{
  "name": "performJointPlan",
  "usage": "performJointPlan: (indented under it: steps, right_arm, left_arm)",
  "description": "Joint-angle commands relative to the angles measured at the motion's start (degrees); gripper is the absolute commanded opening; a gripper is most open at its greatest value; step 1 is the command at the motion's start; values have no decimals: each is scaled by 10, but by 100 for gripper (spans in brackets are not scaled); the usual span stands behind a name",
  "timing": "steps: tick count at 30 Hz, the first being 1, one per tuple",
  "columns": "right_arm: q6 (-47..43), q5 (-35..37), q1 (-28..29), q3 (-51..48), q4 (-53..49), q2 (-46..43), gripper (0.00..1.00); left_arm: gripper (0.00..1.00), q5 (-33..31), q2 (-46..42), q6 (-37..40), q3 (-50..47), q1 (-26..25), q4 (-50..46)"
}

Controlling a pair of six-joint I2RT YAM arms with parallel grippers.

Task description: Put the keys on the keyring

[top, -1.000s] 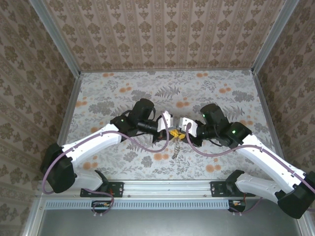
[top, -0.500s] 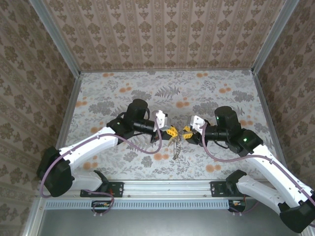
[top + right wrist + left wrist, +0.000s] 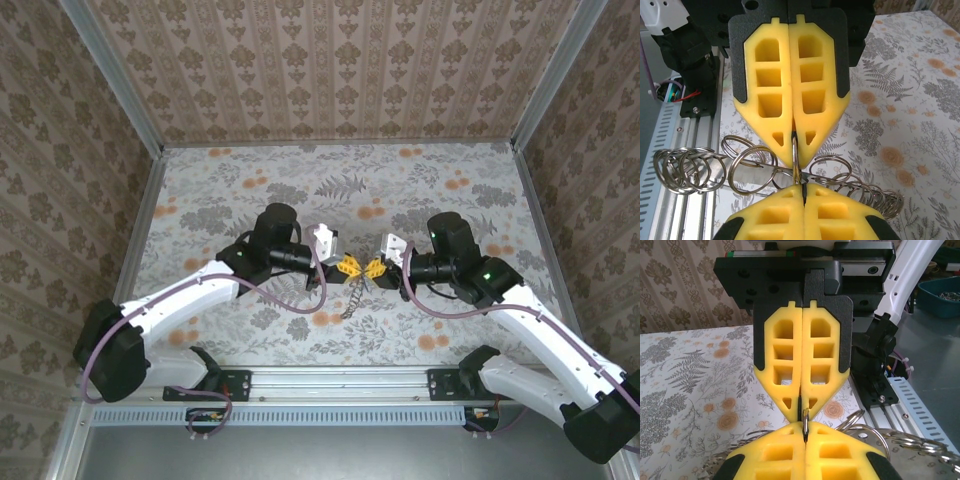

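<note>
Above the table's near middle my left gripper [image 3: 349, 266] and right gripper [image 3: 374, 268] meet tip to tip, both shut. Between the yellow pads one metal ring [image 3: 805, 418] of the keyring is pinched edge-on. In the left wrist view my left gripper [image 3: 805, 436] is at the bottom and the right gripper's fingertips [image 3: 812, 400] point down at it. In the right wrist view the same ring [image 3: 796, 159] runs from my right gripper [image 3: 803, 192] up into the left fingertips [image 3: 782, 145]. The rest of the keyring [image 3: 352, 298], a chain of linked rings [image 3: 752, 167], hangs below. The keys are hidden.
The floral table [image 3: 230, 190] is walled on three sides by patterned panels. A metal rail [image 3: 340, 380] with both arm bases runs along the near edge. A teal bin [image 3: 940, 292] stands off the table beyond the right arm's base [image 3: 875, 365].
The grippers, close together a second ago, drew apart, then the right one came back in and shut on the ring. The hanging chain swung slightly left.
</note>
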Motion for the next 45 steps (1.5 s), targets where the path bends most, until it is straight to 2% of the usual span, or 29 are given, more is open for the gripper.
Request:
performJointPlan:
  steps: [1,7,11,15,20,27,33,36,39,45]
  right_arm:
    - [-4,-29,-2,-9,13,-1,10]
    - [3,-44,-1,-22,39,7,10]
    - [12,-58,-1,-37,74,0,22]
    - [-1,-57,-2,-51,81,-34,24]
    - [-2,-48,-4,-56,85,-68,24]
    - [-4,-46,-4,-51,89,-59,20]
    - [-11,-13,-4,-53,87,-69,20]
    - [-13,-22,-4,-50,85,-71,18]
    - [-20,-39,-4,-47,78,-69,11]
    - [-16,-49,-4,-52,89,-65,9]
  left_arm:
    - [0,7,-20,-20,-10,-3,63]
    - [0,4,-14,-38,-15,-7,104]
    - [0,-14,-10,-45,-19,-13,115]
    - [0,-16,-12,-48,-26,-16,124]
    - [0,-7,-15,-44,-32,-18,125]
    - [0,10,-14,-34,-32,-22,125]
    - [0,15,-22,-25,-40,-23,120]
    - [0,16,-24,-21,-40,-25,113]
    - [0,14,-23,-11,-36,-28,99]
    - [0,8,-18,-11,-31,-31,100]
